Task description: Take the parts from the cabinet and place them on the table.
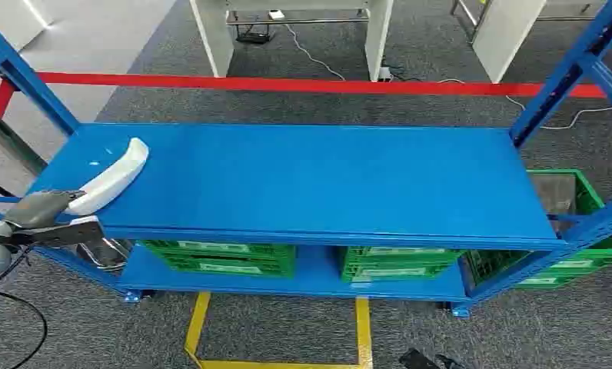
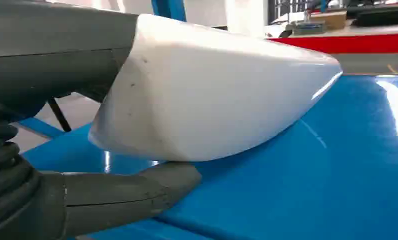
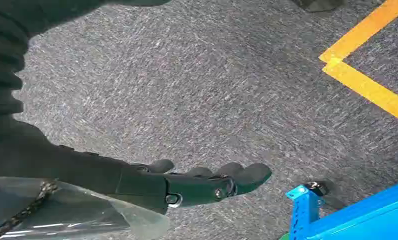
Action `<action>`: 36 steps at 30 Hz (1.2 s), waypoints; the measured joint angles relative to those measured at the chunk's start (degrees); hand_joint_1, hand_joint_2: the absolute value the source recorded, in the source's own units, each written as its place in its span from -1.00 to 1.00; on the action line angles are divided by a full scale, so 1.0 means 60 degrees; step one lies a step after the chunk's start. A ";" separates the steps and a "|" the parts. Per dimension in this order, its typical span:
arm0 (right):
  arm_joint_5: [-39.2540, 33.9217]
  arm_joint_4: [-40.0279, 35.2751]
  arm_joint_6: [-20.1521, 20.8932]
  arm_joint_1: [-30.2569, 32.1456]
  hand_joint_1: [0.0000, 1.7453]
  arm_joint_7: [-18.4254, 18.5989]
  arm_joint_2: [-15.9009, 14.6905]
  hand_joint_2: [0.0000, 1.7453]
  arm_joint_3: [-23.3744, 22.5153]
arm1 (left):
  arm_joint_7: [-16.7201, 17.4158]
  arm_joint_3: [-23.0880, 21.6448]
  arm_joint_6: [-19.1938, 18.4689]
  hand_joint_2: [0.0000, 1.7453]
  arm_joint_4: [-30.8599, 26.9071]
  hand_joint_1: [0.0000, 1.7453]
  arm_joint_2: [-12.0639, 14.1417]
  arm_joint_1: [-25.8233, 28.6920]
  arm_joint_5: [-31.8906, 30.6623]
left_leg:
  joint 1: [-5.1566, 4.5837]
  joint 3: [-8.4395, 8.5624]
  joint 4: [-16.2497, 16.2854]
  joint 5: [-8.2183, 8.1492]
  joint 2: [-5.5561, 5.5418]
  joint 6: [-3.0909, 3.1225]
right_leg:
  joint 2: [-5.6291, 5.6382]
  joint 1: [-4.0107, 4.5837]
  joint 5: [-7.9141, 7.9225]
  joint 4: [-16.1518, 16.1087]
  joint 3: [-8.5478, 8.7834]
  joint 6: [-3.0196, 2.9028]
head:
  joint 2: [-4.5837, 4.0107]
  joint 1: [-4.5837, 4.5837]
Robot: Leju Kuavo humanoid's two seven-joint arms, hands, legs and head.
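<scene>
A long white curved part (image 1: 112, 178) lies across the left end of the blue top shelf (image 1: 310, 177), one end over the shelf's front left corner. My left hand (image 1: 45, 209) grips that near end. In the left wrist view the white part (image 2: 207, 95) sits between the grey thumb (image 2: 132, 192) below and the fingers above, its far end raised above the blue shelf (image 2: 312, 175). My right hand (image 3: 187, 185) hangs over the grey carpet with its fingers straight and nothing in it.
Green crates (image 1: 218, 257) (image 1: 399, 263) stand on the lower shelf, and another green crate (image 1: 587, 231) sits at the right end. Blue uprights (image 1: 564, 77) rise at the corners. A red bar (image 1: 287, 84) runs behind the rack. Yellow floor tape (image 1: 199, 323) lies in front.
</scene>
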 joint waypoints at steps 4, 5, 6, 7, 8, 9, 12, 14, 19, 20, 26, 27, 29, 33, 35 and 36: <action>-0.0007 0.0000 -0.0007 0.0023 -1.00 -0.0029 0.0000 1.00 -0.0069 | 0.0015 0.0047 -0.0175 1.00 -0.0700 1.00 0.0080 0.0332 0.0087 | 0.0000 -0.0001 0.0000 -0.0001 0.0001 0.0000 | 0.0003 0.0000 0.0000 0.0000 -0.0002 0.0000 | 0.0000 0.0000; -0.0007 0.0000 -0.0007 0.0027 -1.00 -0.0029 0.0000 1.00 -0.0073 | 0.0018 0.0066 -0.0218 1.00 -0.0902 1.00 0.0102 0.0412 0.0091 | 0.0000 -0.0002 0.0000 -0.0001 0.0000 0.0001 | 0.0002 0.0000 0.0000 0.0000 -0.0002 0.0000 | 0.0000 0.0003; -0.0007 0.0000 -0.0011 0.0030 -1.00 -0.0029 0.0000 1.00 -0.0073 | 0.0026 0.0084 -0.0262 1.00 -0.1097 1.00 0.0120 0.0497 0.0098 | 0.0000 -0.0001 0.0001 -0.0001 0.0001 0.0001 | 0.0003 0.0000 0.0000 0.0000 -0.0003 0.0000 | 0.0000 0.0000; -0.0007 0.0000 -0.0015 0.0037 -1.00 -0.0033 0.0000 1.00 -0.0076 | 0.0033 0.0095 -0.0321 1.00 -0.1283 1.00 0.0146 0.0562 0.0098 | 0.0000 -0.0003 0.0001 -0.0001 0.0000 0.0001 | 0.0002 0.0000 -0.0001 0.0000 -0.0004 0.0000 | 0.0000 -0.0004; -0.0011 0.0000 -0.0018 0.0044 -1.00 -0.0036 0.0000 1.00 -0.0084 | 0.0040 0.0106 -0.0404 1.00 -0.1525 1.00 0.0178 0.0608 0.0135 | 0.0000 -0.0004 0.0001 -0.0001 0.0000 0.0001 | 0.0001 0.0000 -0.0001 -0.0001 -0.0004 0.0000 | 0.0000 0.0004; -0.0022 0.0000 -0.0026 0.0048 -1.00 -0.0044 0.0000 1.00 -0.0109 | 0.0044 0.0124 -0.0459 1.00 -0.1723 1.00 0.0211 0.0660 0.0157 | 0.0000 -0.0004 0.0001 -0.0002 0.0000 0.0001 | 0.0001 0.0000 -0.0001 -0.0001 -0.0004 0.0000 | 0.0000 0.0000; -0.0069 0.0000 -0.0047 0.0071 -1.00 -0.0058 0.0000 1.00 -0.0226 | 0.0171 0.0189 -0.0586 1.00 -0.2501 1.00 0.0357 0.0864 0.0110 | 0.0000 -0.0004 0.0000 -0.0002 0.0001 0.0002 | 0.0003 -0.0001 -0.0001 -0.0001 -0.0004 0.0000 | 0.0000 -0.0003; -0.0091 0.0000 -0.0058 0.0093 -1.00 -0.0073 0.0000 1.00 -0.0244 | 0.0244 0.0200 -0.0648 1.00 -0.2942 1.00 0.0452 0.1003 0.0062 | 0.0000 -0.0004 0.0001 -0.0002 0.0001 0.0002 | 0.0002 -0.0001 -0.0001 -0.0001 -0.0004 0.0000 | 0.0000 0.0000; -0.0098 0.0000 -0.0069 0.0118 -1.00 -0.0087 0.0000 1.00 -0.0310 | 0.0310 0.0218 -0.0695 1.00 -0.3515 1.00 0.0597 0.1209 0.0058 | 0.0000 -0.0004 0.0000 -0.0002 0.0000 0.0002 | 0.0002 0.0000 -0.0001 -0.0001 -0.0005 0.0000 | 0.0000 0.0000; -0.0098 0.0000 -0.0073 0.0118 -1.00 -0.0087 0.0000 1.00 -0.0313 | 0.0324 0.0218 -0.0699 1.00 -0.3573 1.00 0.0608 0.1228 0.0055 | 0.0000 -0.0004 0.0000 -0.0002 0.0000 0.0002 | 0.0002 0.0000 0.0000 -0.0001 -0.0004 0.0000 | 0.0000 0.0000; -0.0069 0.0000 -0.0091 0.0128 -1.00 -0.0084 0.0000 1.00 -0.0353 | 0.0313 0.0240 -0.0706 1.00 -0.4043 1.00 0.0627 0.1388 -0.0018 | 0.0000 -0.0003 0.0001 -0.0001 0.0000 0.0002 | 0.0000 0.0000 0.0000 -0.0001 -0.0006 0.0001 | 0.0000 0.0000; -0.0048 0.0000 -0.0087 0.0126 -1.00 -0.0084 0.0000 1.00 -0.0357 | 0.0306 0.0233 -0.0706 1.00 -0.4094 1.00 0.0598 0.1378 -0.0091 | -0.0002 -0.0002 0.0001 -0.0001 0.0000 0.0002 | 0.0001 -0.0001 0.0000 -0.0002 -0.0007 0.0001 | 0.0000 0.0003; 0.0007 0.0000 -0.0069 0.0125 -1.00 -0.0084 0.0007 1.00 -0.0357 | 0.0262 0.0178 -0.0717 1.00 -0.4120 1.00 0.0479 0.1292 -0.0262 | -0.0004 -0.0001 0.0003 -0.0001 0.0000 0.0002 | 0.0001 -0.0001 0.0000 -0.0004 -0.0012 0.0001 | 0.0000 0.0004; 0.0117 -0.0007 -0.0007 0.0064 -1.00 -0.0084 0.0069 1.00 -0.0357 | 0.0197 -0.0351 -0.0728 1.00 -0.3955 1.00 -0.0238 0.0627 -0.0711 | -0.0015 -0.0012 0.0005 0.0006 -0.0028 0.0014 | -0.0049 -0.0013 0.0000 -0.0005 -0.0001 0.0002 | 0.0000 0.0004; 0.0204 -0.0007 0.0007 -0.0039 -1.00 -0.0091 0.0120 1.00 -0.0357 | 0.0164 -0.0819 -0.0652 1.00 -0.3763 1.00 -0.0780 0.0291 -0.0867 | -0.0020 -0.0010 0.0005 0.0006 -0.0020 0.0014 | -0.0030 -0.0022 0.0016 -0.0005 -0.0001 0.0027 | 0.0000 0.0000; 0.0218 -0.0014 0.0007 -0.0055 -1.00 -0.0113 0.0149 1.00 -0.0357 | 0.0164 -0.1015 -0.0579 1.00 -0.3639 1.00 -0.0992 0.0119 -0.0896 | -0.0023 -0.0010 0.0007 0.0006 -0.0009 0.0015 | -0.0015 -0.0024 0.0018 -0.0005 -0.0004 0.0031 | 0.0000 -0.0007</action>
